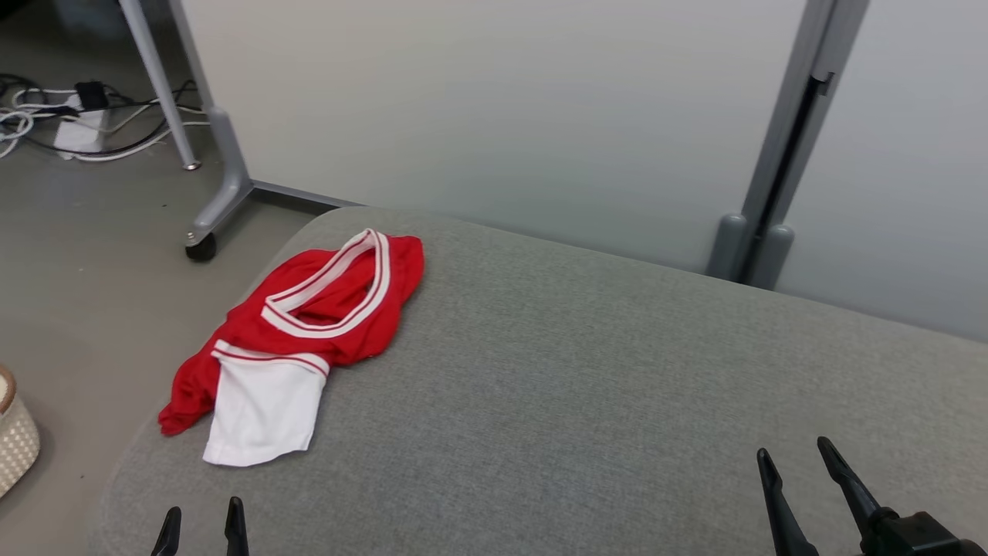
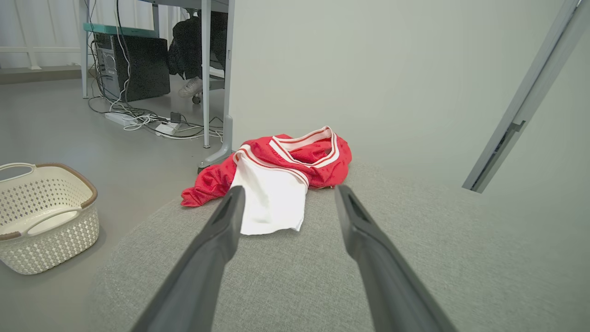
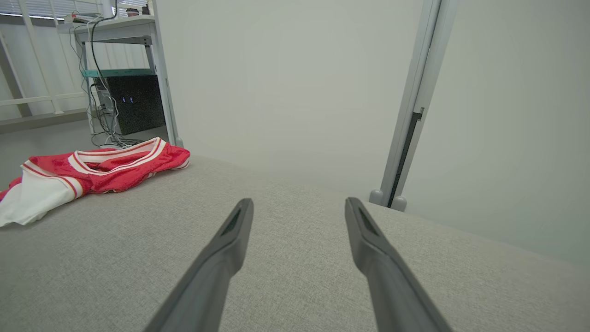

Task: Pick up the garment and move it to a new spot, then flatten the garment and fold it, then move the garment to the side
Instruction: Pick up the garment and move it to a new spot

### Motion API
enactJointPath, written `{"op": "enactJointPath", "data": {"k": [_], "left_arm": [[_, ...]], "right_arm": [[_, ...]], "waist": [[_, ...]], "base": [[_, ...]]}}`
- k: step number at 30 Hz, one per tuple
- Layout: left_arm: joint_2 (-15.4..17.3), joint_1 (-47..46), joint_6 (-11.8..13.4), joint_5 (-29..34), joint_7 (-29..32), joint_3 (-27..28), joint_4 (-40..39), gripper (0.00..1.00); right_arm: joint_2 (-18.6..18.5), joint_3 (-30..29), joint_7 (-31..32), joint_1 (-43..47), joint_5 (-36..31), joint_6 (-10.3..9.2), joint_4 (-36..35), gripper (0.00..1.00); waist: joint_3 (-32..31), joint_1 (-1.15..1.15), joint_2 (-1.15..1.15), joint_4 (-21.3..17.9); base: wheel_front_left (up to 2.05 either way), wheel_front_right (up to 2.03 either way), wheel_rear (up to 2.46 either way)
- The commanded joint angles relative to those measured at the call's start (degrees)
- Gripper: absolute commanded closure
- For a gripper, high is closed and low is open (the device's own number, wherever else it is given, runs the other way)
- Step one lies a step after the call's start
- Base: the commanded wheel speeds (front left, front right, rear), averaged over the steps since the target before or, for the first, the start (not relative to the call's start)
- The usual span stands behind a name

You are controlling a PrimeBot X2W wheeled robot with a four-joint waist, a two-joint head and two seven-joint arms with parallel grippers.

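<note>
A crumpled red garment [image 1: 309, 324] with white trim and a white panel lies bunched at the far left of the grey padded surface [image 1: 579, 371], close to its left edge. In the left wrist view the garment [image 2: 281, 175] sits just beyond my open left gripper [image 2: 286, 193]. That left gripper [image 1: 202, 516] shows at the lower left of the head view, empty, short of the garment's white panel. My right gripper [image 1: 795, 455] stands open and empty at the lower right, far from the cloth. The right wrist view has the garment [image 3: 87, 170] at its left, past my right gripper [image 3: 299, 205].
A pale partition wall [image 1: 502, 100] with a grey post [image 1: 779, 154] runs behind the surface. On the floor to the left are a white woven basket [image 2: 44, 216], a wheeled desk leg [image 1: 212, 201] and tangled cables [image 1: 69, 116]. A person's foot [image 2: 190, 86] shows under the desk.
</note>
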Motion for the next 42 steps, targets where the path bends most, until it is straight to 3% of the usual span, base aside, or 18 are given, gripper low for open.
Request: {"op": "enactJointPath", "data": {"k": [1, 6, 12, 16, 20, 26, 31, 39, 40, 41, 42], "left_arm": [[0.18, 0.33, -0.25, 0.18, -0.01, 0.32, -0.35, 0.00], [0.17, 0.02, -0.32, -0.18, 0.00, 0.61, -0.80, 0.00], [0.16, -3.13, -1.43, -0.99, 0.00, 0.21, 1.09, 0.00], [0.12, -8.99, -2.30, -2.18, 0.00, -0.44, 4.18, 0.00], [2.50, -22.26, -2.89, -4.54, 0.48, -1.03, 12.77, 0.00], [6.02, -35.02, -3.03, -6.07, 2.88, -0.32, 22.96, 0.00], [9.79, -44.65, -2.31, -4.82, 6.68, -1.15, 34.41, 0.00], [11.65, -53.77, -1.75, -5.68, 11.73, -1.57, 48.84, 0.00], [11.84, -54.12, -1.82, -5.48, 12.92, -1.99, 50.56, 0.57], [11.98, -54.29, -1.91, -5.70, 13.78, -2.01, 52.04, 0.89], [12.28, -54.27, -1.94, -5.84, 14.52, -2.02, 53.40, 1.00]], "right_arm": [[-0.22, 0.46, -0.28, -0.34, 0.52, -0.02, 0.35, 0.00], [-0.24, 1.19, -0.28, -0.38, 0.99, -0.02, 0.61, 0.00], [-0.25, 1.24, -0.28, -1.37, 0.44, -0.02, 0.41, 0.00], [-0.25, 0.53, -0.28, -4.34, -2.56, -0.02, -0.81, 0.00], [-2.46, 0.15, -0.28, -9.59, -5.08, -0.02, -2.18, 0.00], [-4.85, 0.67, -0.28, -14.12, -5.46, -0.02, -2.54, 0.00], [-6.09, 2.12, -0.28, -16.79, -4.74, -0.02, -2.59, 0.00], [-6.51, 2.11, -0.28, -17.66, -4.07, -0.02, -3.01, 0.00], [-6.49, 2.05, -0.28, -17.59, -3.94, -0.02, -2.90, 0.00], [-6.44, 2.11, -0.28, -17.51, -3.83, -0.02, -2.71, 0.00], [-6.34, 2.19, -0.28, -17.44, -3.72, -0.02, -2.44, 0.00]], "waist": [[-0.64, 0.00, 0.00, 3.36], [0.07, 0.00, 0.00, 3.95], [3.08, 0.00, 0.00, 1.90], [9.56, 0.00, 0.00, 0.04], [19.18, 0.00, 0.00, -2.14], [25.90, 0.00, 0.00, -4.62], [29.14, 0.00, 0.00, -7.17], [30.51, 0.00, 0.00, -9.20], [30.39, 0.00, 0.00, -9.30], [30.19, 0.00, 0.00, -9.40], [29.86, 0.00, 0.00, -9.53]], "base": [[0.00, 0.00, 0.00], [0.00, 0.00, 0.00], [0.00, 0.00, 0.00], [0.00, 0.00, 0.00], [0.00, 0.00, 0.00], [0.00, 0.00, 0.00], [0.00, 0.00, 0.00], [0.00, 0.00, 0.00], [0.00, 0.00, 0.00], [0.00, 0.00, 0.00], [0.00, 0.00, 0.00]]}}
